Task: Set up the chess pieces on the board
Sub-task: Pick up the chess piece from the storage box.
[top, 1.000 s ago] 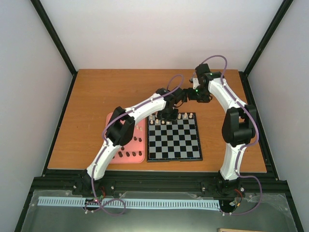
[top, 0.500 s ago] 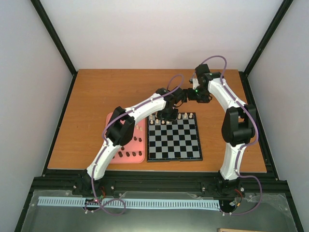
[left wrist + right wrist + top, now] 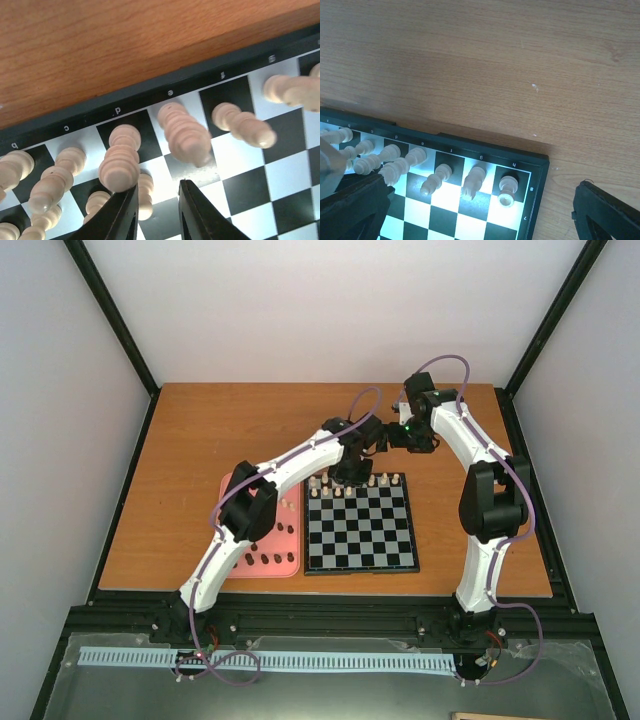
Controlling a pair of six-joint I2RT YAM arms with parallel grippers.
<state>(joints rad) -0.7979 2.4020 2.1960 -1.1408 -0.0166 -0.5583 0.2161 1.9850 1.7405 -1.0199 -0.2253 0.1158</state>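
Left gripper (image 3: 158, 195) slightly parted, pinching nothing, beside a cream piece (image 3: 184, 134) on the board's (image 3: 145, 99) far row; right gripper (image 3: 480, 205) spread wide, empty. The piece looks light, hard, tippy: pinch it mid-body.

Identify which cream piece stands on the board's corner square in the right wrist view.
The rightmost cream piece, last in its row; every other stands further left.

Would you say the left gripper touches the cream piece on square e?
Apart: the left wrist view shows board between the left gripper and the cream piece.
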